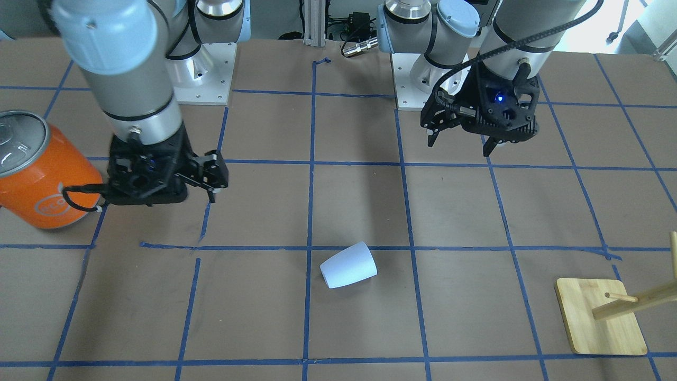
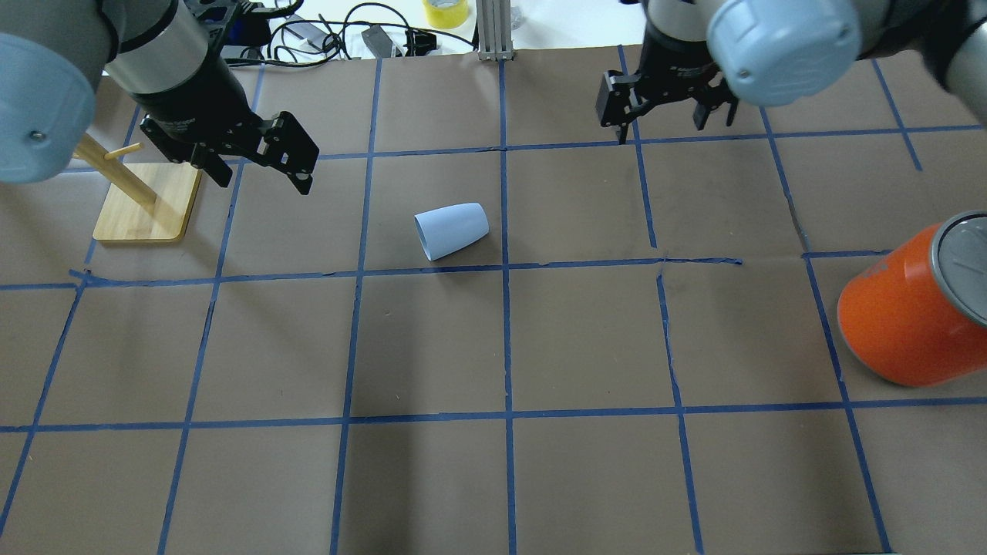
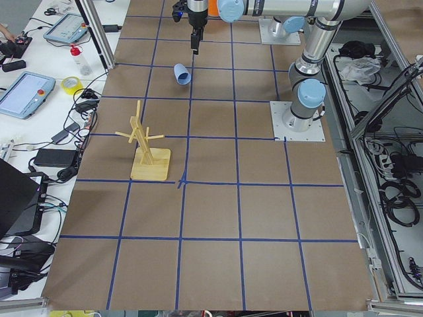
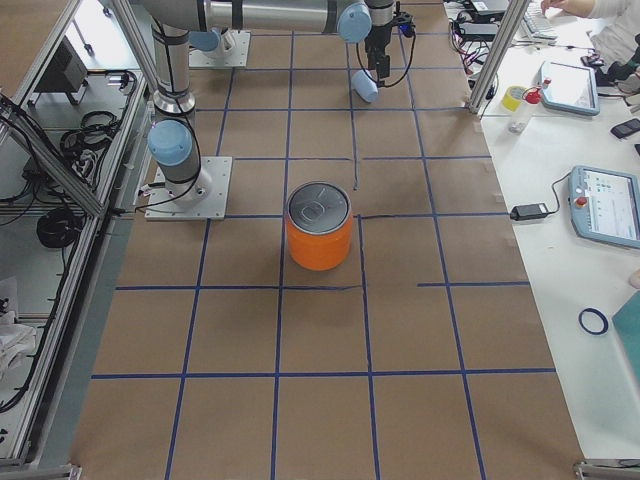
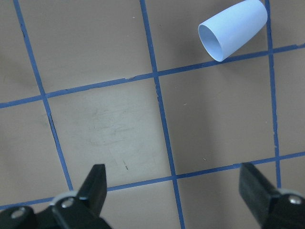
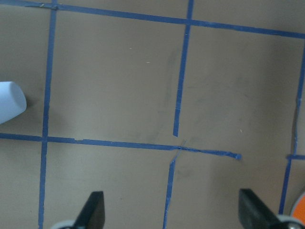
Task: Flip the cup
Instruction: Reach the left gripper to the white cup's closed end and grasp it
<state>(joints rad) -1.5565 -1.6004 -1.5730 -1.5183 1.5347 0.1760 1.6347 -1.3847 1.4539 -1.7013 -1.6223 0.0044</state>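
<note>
The cup (image 2: 453, 230) is a small pale blue-white tumbler lying on its side near the middle of the table, its mouth toward the robot's left. It also shows in the front view (image 1: 348, 265), the left wrist view (image 5: 233, 29) and at the left edge of the right wrist view (image 6: 10, 101). My left gripper (image 2: 264, 179) is open and empty, hovering above the table to the cup's left, apart from it (image 5: 174, 174). My right gripper (image 2: 671, 127) is open and empty, hovering to the cup's far right (image 6: 171, 200).
A large orange can (image 2: 910, 316) with a silver top stands at the right side. A wooden peg stand (image 2: 146, 202) on a bamboo base stands at the far left, well apart from my left gripper. Blue tape lines grid the brown table.
</note>
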